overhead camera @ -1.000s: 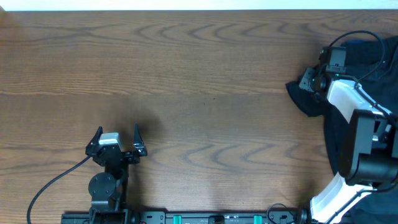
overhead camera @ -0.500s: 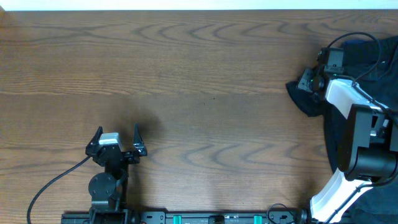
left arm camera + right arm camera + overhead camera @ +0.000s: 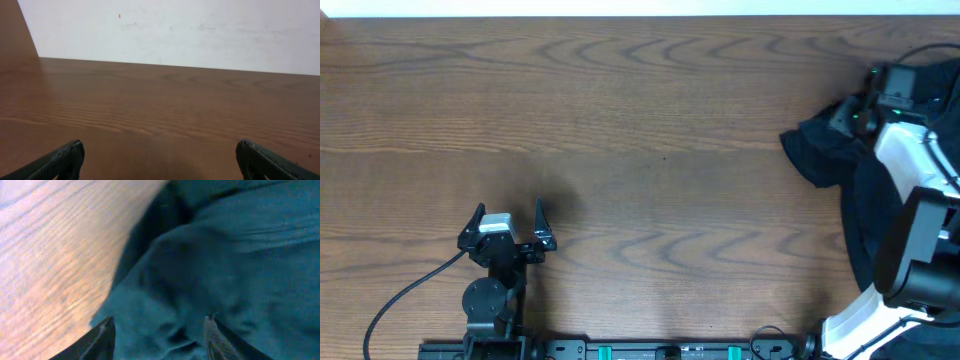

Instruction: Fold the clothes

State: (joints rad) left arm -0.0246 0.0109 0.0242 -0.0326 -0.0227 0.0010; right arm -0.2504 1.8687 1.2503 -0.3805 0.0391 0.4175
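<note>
The clothes point(image 3: 817, 156) are a heap of dark navy fabric at the table's right edge, with one corner reaching left onto the wood. My right gripper point(image 3: 852, 117) hovers over the heap's upper part. In the right wrist view its fingers stand apart just above crumpled cloth point(image 3: 210, 255), and nothing is pinched between them point(image 3: 160, 322). Much of the heap lies hidden under the right arm. My left gripper point(image 3: 508, 222) rests wide open near the front left, far from the clothes, with only bare wood between its fingertips point(image 3: 160, 159).
The white right arm point(image 3: 910, 170) crosses over the heap. A black cable point(image 3: 405, 295) trails from the left arm toward the front edge. A pale wall point(image 3: 175, 30) rises behind the table's far edge.
My right gripper has moved right and toward the back, from the heap's left corner to over its upper part, with its jaws slightly wider. The left arm has not moved.
</note>
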